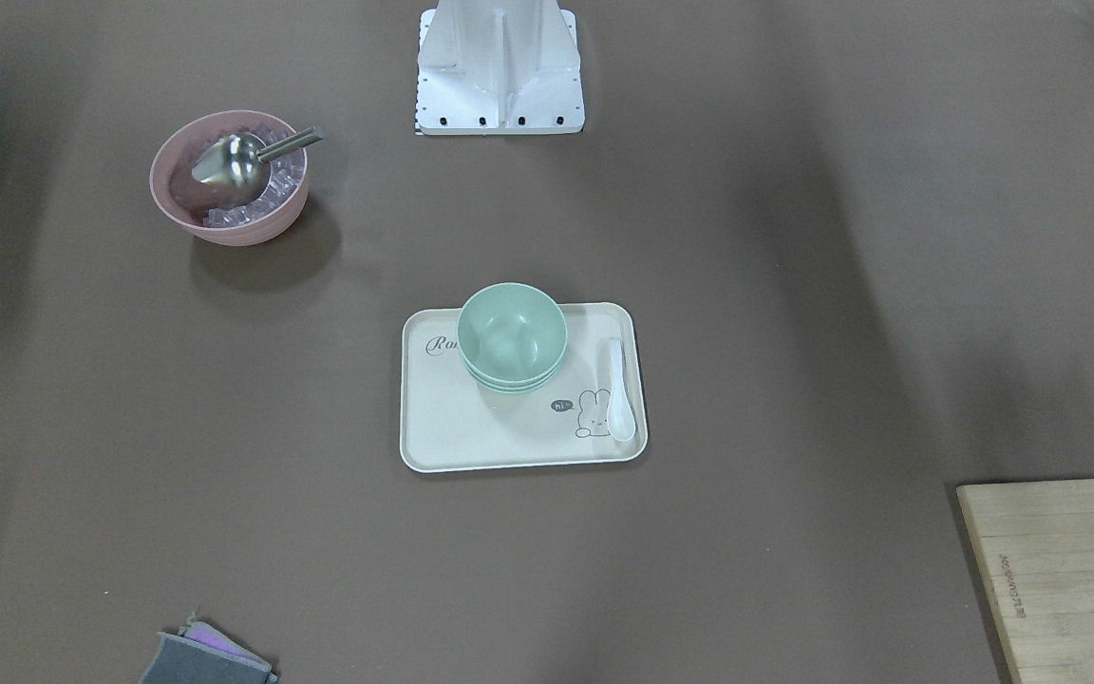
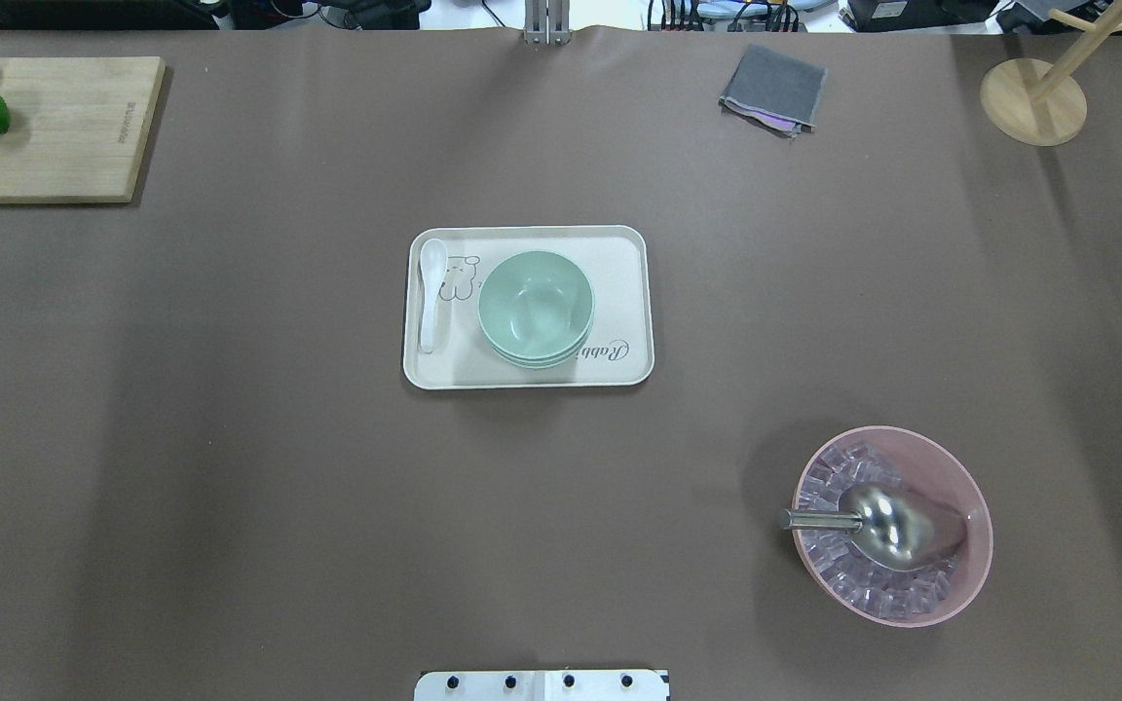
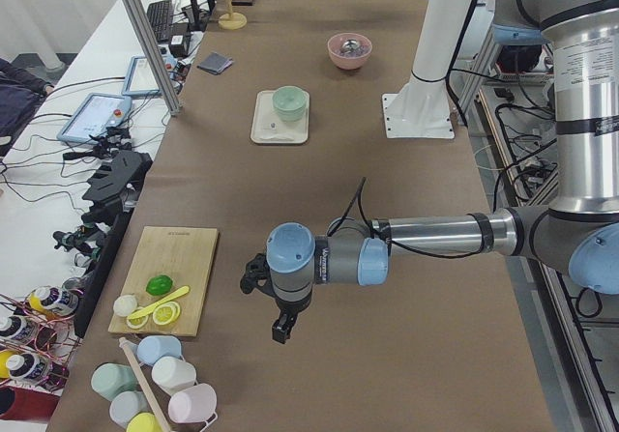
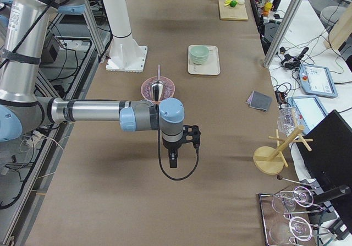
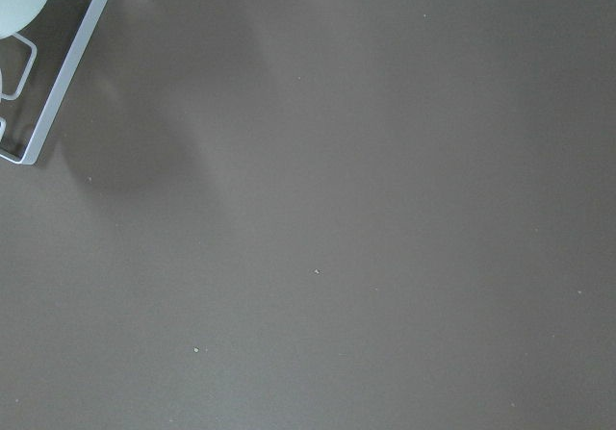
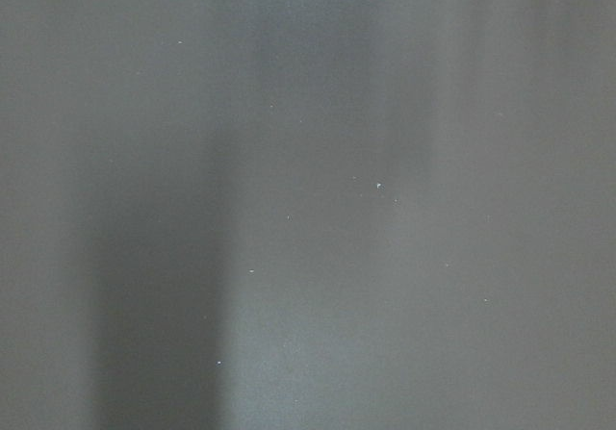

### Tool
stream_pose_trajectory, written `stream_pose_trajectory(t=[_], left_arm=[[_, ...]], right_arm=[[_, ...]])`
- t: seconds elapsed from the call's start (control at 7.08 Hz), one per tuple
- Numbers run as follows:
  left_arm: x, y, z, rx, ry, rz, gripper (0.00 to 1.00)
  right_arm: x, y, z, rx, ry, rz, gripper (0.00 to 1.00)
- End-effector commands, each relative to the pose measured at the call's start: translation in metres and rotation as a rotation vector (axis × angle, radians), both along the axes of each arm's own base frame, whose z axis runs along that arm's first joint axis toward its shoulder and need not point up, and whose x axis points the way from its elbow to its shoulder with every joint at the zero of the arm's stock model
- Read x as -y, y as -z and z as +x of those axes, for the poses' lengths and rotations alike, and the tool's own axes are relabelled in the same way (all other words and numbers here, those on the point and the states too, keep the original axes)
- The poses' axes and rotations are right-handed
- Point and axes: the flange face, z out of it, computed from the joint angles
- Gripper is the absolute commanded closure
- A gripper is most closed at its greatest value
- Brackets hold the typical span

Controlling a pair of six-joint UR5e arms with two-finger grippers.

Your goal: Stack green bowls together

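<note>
— While the brown surface (image 2: 230, 506) is being taken in, where are the two arms to be placed?

— They are seen only in the side views. The left gripper (image 3: 281, 329) is hung above the surface's left end, level with the cutting board (image 3: 174, 273). The right gripper (image 4: 173, 159) is hung above the right end, past the pink bowl (image 2: 962, 485). Whether either gripper is spread or pressed together cannot be told. No fingers are shown by the wrist cameras, and nothing is seen to be carried.

— And the tray (image 2: 624, 255)?

— It is laid at the middle of the surface, well apart from both grippers.

— Where are the green bowls (image 2: 536, 307) found?

— All three are nested on that tray, mouths up, with two lower rims showing beneath the top one. A white spoon (image 2: 432, 292) is laid just beside them, apart from the stack.

— Which way would a gripper have to be sent?

— Inward along the surface, toward the middle, from either end. Neither arm can be judged clearly nearer. No long axis is offered by round bowls, so the line of approach would not be fixed by the stack.

— Is anything left to be done?

— By these views, the stacking is judged complete.
</note>
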Motion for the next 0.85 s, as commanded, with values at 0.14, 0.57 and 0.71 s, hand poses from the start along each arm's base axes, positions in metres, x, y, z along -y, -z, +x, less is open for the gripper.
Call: stream_pose_trajectory(t=[0.14, 0.57, 0.71], left_arm=[[0.0031, 0.005, -0.0005, 0.001, 0.004, 0.006, 0.02], [0.0073, 0.0093, 0.0003, -0.002, 0.003, 0.015, 0.02], [0.0081, 0.0098, 0.0002, 0.0, 0.004, 0.016, 0.02]], right_arm=[[0.0018, 0.002, -0.0002, 0.003, -0.003, 0.026, 0.0], [0.0015, -0.0016, -0.0004, -0.002, -0.002, 0.018, 0.0], [0.0015, -0.0022, -0.0004, -0.002, -0.002, 0.018, 0.0]])
